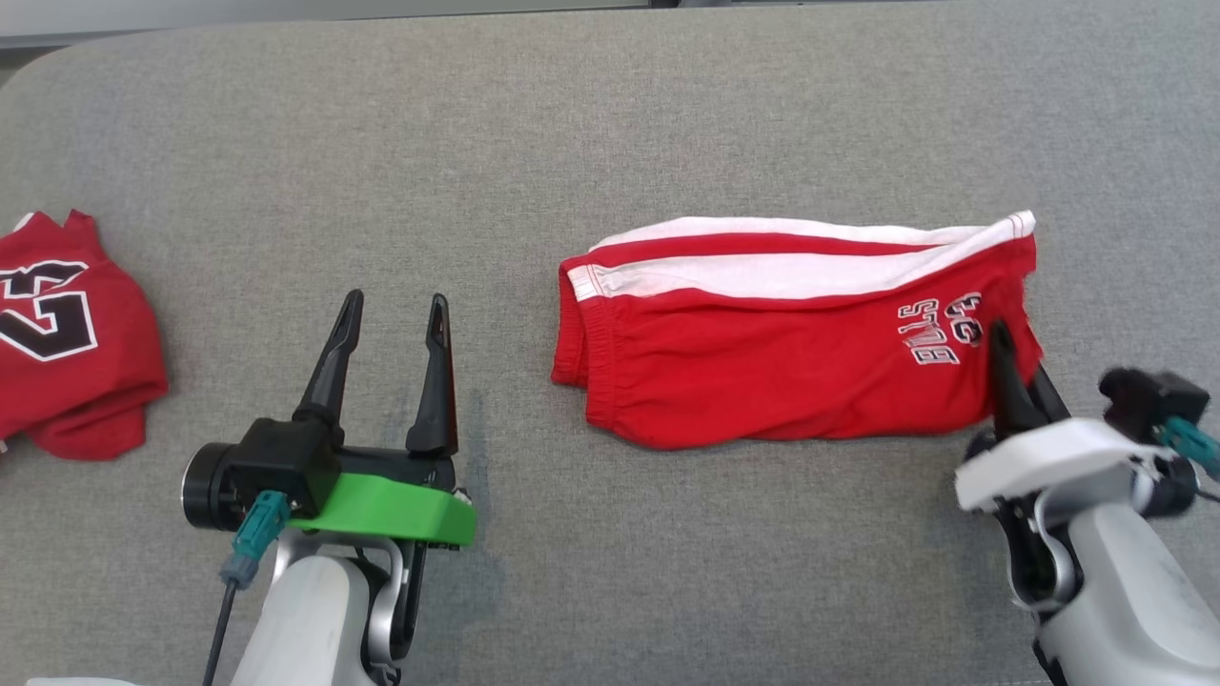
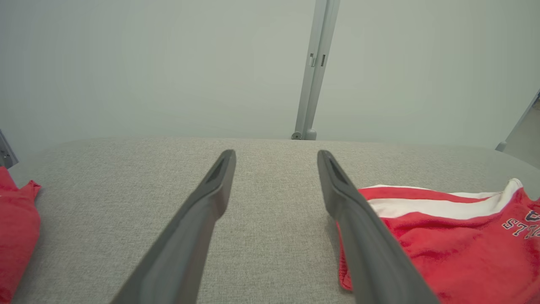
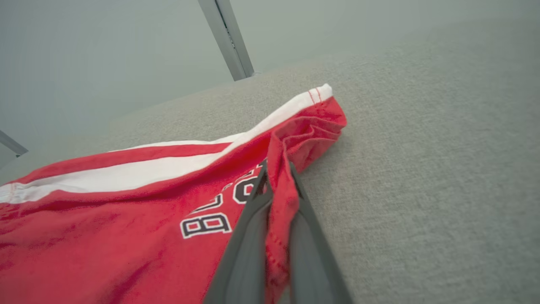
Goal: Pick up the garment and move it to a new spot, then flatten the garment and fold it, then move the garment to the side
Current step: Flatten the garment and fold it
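One grey worktop is carrying the red garment, which is lying with its long axis crosswise, stretching leftward from the right hand. That hand is pinching the end hem, fingers pressed together on the cloth. The left hand is pointing forward, spread and empty; the garment's other end is lying near its right, a second red garment well off to its left.

Bare grey tabletop spans the whole upper frame and the centre gap, with red shorts blocking centre-right and a red jersey at the left edge.
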Available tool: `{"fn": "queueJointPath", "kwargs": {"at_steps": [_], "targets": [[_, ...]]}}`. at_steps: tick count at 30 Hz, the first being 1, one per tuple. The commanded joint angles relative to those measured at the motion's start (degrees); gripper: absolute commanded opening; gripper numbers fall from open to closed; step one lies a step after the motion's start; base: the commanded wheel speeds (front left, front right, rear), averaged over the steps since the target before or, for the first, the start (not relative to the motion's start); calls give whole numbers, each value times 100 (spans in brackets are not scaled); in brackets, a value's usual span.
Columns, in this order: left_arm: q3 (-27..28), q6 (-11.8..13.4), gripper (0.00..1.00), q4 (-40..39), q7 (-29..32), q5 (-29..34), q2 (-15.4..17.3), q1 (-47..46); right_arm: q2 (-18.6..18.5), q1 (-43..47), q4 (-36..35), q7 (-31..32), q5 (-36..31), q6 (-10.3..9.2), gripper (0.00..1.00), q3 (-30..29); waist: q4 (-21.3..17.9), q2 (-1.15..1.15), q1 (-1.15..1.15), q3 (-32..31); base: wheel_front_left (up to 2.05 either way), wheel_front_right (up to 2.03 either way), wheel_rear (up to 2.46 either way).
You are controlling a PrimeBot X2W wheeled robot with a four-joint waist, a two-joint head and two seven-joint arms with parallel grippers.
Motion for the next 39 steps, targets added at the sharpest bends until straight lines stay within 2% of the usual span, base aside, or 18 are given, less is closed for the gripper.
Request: {"fn": "queueJointPath", "kwargs": {"at_steps": [1, 4, 9, 12, 15, 20, 26, 27, 28, 29, 34, 39], "targets": [[-16, -16, 100, 15, 18, -25, 29, 79, 40, -157, -175, 29, -87, -6, 0, 120, 13, 0, 0, -49, 0, 0, 0], [-36, -20, 100, 30, 21, -39, 28, 99, 70, -277, -427, 111, -221, -6, 0, 313, 35, 0, 0, -92, 0, 0, 0], [-103, -14, 100, 68, 18, -85, 13, 91, 316, -590, -991, 431, -434, -6, 0, 981, 143, 0, 0, -170, 0, 0, 0], [-166, -12, 100, 87, 13, -107, -7, 63, 459, -741, -1049, 589, -452, -6, 0, 1402, 261, 0, 0, -181, 0, 0, 0], [-228, 22, 100, 100, -2, -163, -25, 21, 639, -889, -900, 670, -292, -6, 0, 1933, 450, 0, 0, -136, 0, 0, 0], [-286, 50, 100, 118, -12, -203, -46, -11, 720, -964, -494, 666, -86, -6, 0, 2603, 626, 0, 0, -42, 0, 0, 0], [-321, 86, 100, 149, -35, -225, -58, -25, 743, -964, 4, 510, -10, -6, 0, 2968, 679, 0, 0, 26, 0, 0, 0], [-322, 95, 100, 155, -37, -219, -58, -30, 743, -979, 35, 469, -17, -5, 33, 3019, 668, 0, 0, 32, 0, 0, 0], [-319, 106, 100, 161, -39, -212, -60, -35, 744, -978, 56, 431, -13, -5, 60, 3077, 654, 0, 0, 33, 0, 0, 0], [-317, 100, 100, 165, -40, -203, -59, -36, 745, -977, 62, 392, -35, -5, 100, 3127, 635, 0, 0, 30, 0, 0, 0], [-297, 114, 100, 210, -47, -133, -8, -36, 744, -859, -49, 192, -233, -5, 100, 3311, 514, 0, 0, -37, 0, 0, 0], [-237, 160, 100, 233, -51, -109, 51, 38, 742, -609, -399, 36, -460, -6, 100, 3035, 372, 0, 0, -170, 0, 0, 0]]}}
